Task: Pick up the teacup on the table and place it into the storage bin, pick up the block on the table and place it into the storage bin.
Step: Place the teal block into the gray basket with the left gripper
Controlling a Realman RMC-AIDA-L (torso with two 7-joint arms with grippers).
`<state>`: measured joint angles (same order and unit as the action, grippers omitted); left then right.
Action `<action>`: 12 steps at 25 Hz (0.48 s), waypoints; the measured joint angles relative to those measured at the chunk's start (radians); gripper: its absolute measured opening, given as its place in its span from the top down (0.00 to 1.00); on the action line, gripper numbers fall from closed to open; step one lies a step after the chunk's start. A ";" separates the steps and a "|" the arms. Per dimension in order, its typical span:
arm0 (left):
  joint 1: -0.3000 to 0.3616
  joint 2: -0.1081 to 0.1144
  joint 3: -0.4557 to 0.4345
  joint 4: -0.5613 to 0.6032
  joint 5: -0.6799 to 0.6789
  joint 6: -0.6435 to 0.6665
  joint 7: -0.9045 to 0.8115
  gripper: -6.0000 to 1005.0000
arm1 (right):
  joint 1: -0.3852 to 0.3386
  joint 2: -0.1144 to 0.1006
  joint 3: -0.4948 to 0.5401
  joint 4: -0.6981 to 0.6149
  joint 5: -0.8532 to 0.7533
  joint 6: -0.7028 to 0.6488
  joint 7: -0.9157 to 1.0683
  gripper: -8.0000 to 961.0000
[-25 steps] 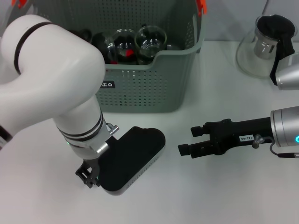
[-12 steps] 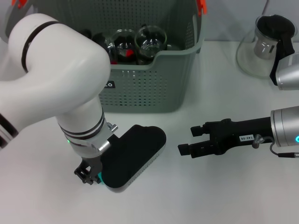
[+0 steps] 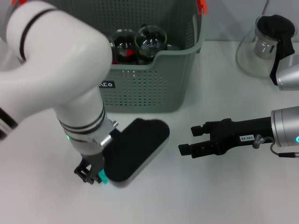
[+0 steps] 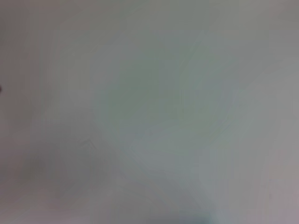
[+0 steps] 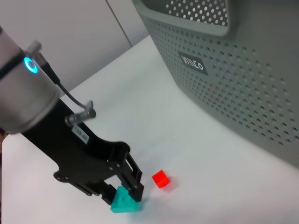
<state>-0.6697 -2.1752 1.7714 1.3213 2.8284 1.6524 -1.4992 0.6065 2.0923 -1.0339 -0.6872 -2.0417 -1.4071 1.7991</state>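
Note:
My left gripper (image 3: pixel 89 176) is down at the table near the front left, shut on a small teal block (image 3: pixel 103 178) that rests on the table. The right wrist view shows this gripper (image 5: pixel 122 192) with a black finger on each side of the teal block (image 5: pixel 124 204). A small red cube (image 5: pixel 161 179) lies on the table just beside it; the left wrist hides it in the head view. The grey-green storage bin (image 3: pixel 154 88) stands at the back with glass teacups (image 3: pixel 149 39) inside. My right gripper (image 3: pixel 188 140) is open and empty, low over the table at the right.
A glass teapot with a black lid (image 3: pixel 266 44) stands at the back right. The bin wall with its black label (image 5: pixel 192 64) rises close behind the blocks. The left wrist view shows only blurred white table (image 4: pixel 149 112).
My left arm has risen and leaned back, and its black wrist housing has shifted towards the bin, uncovering the teal block at the gripper. The right arm has not moved.

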 joint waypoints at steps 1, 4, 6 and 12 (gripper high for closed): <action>-0.005 0.000 -0.013 0.009 -0.003 0.014 -0.007 0.60 | 0.000 0.000 0.000 0.000 0.000 0.000 0.000 0.02; -0.016 0.000 -0.076 0.052 -0.026 0.084 -0.021 0.60 | -0.001 0.000 0.000 0.000 0.000 0.000 -0.001 0.02; -0.021 0.000 -0.151 0.106 -0.057 0.143 -0.027 0.60 | -0.002 0.000 0.000 0.000 0.000 -0.001 -0.001 0.02; -0.080 0.005 -0.489 0.233 -0.210 0.295 -0.089 0.60 | -0.004 -0.007 0.000 0.000 0.000 -0.012 -0.010 0.02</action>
<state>-0.7496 -2.1705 1.2820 1.5539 2.6179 1.9478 -1.5881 0.6030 2.0852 -1.0338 -0.6872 -2.0421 -1.4188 1.7895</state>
